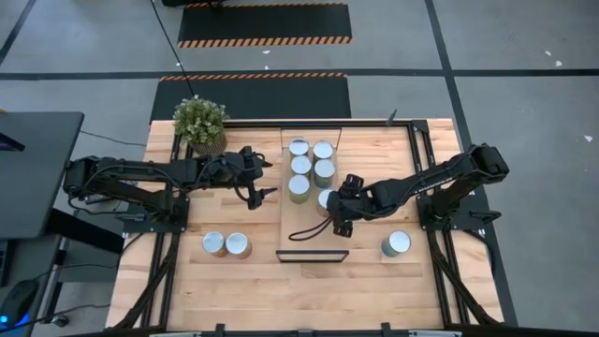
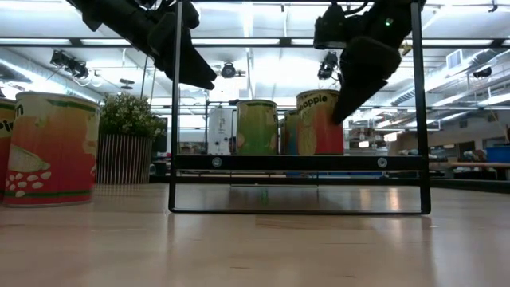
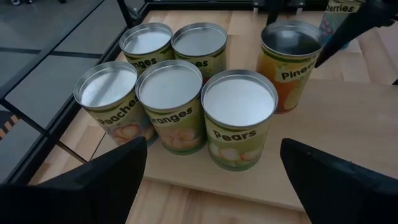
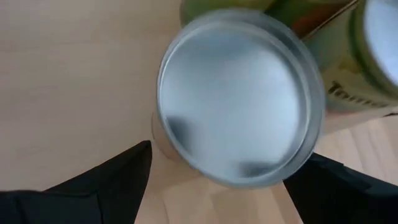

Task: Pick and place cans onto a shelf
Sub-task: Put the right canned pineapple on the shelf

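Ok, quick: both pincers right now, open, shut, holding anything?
Left pincer: open, empty, beside the shelf.
Right pincer: open around the pineapple can, not clamped.

A light-wood tabletop (image 1: 187, 281) carries a potted green plant (image 1: 200, 124) at its far left corner and, at centre, the shelf (image 1: 304, 225), a long pale board raised on a thin dark metal frame whose feet rest on the wood. Two cans (image 1: 226, 244) stand touching side by side on the bare table to the left of the shelf's near end, while a single can (image 1: 396, 243) stands alone on the table to its right, well apart from the pair.
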